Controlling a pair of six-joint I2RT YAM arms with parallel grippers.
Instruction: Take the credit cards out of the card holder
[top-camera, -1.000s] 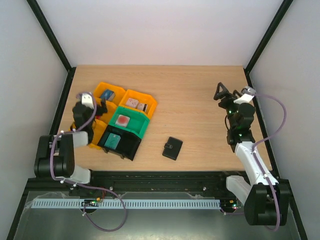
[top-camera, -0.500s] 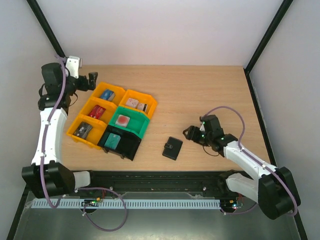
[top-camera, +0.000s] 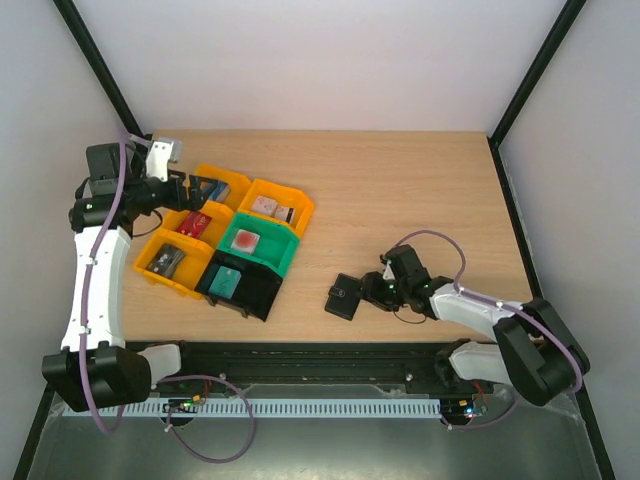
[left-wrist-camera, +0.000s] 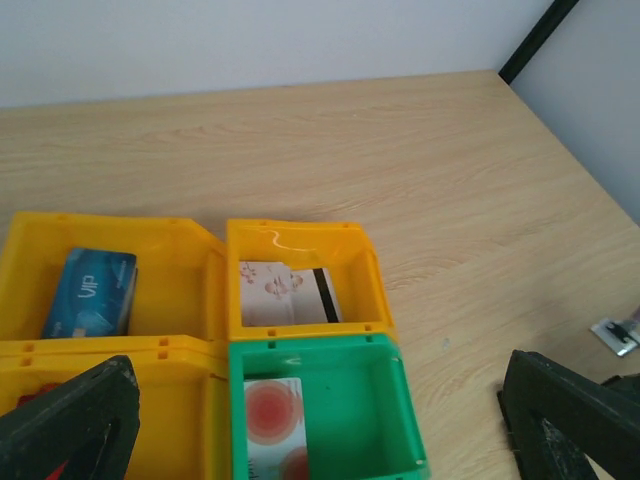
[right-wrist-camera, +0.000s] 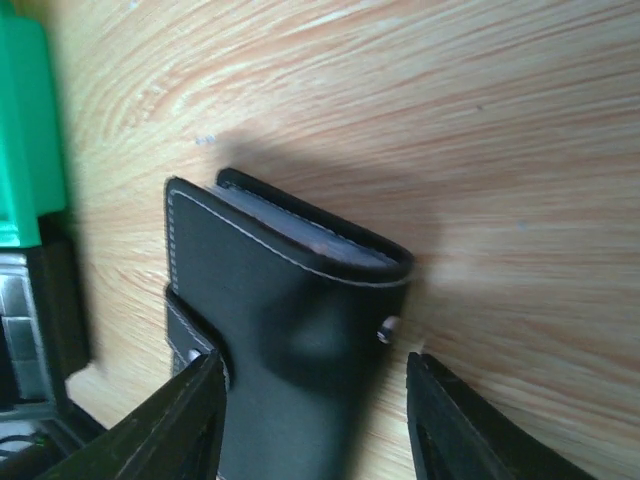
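Right arm has dropped low: the right pincer now straddles the shut card holder on the table, jaws half spread, not clamped; squeeze off-centre and it skids away; left pincer gapes wide

- My top camera hangs high at 6 o'clock, looking down over the whole table.
- My left wrist camera rides high on the left, facing roughly 1 o'clock; the top view shares it.
- My right wrist camera sits tight against the card holder, at its 3 o'clock; the top view shares that too.
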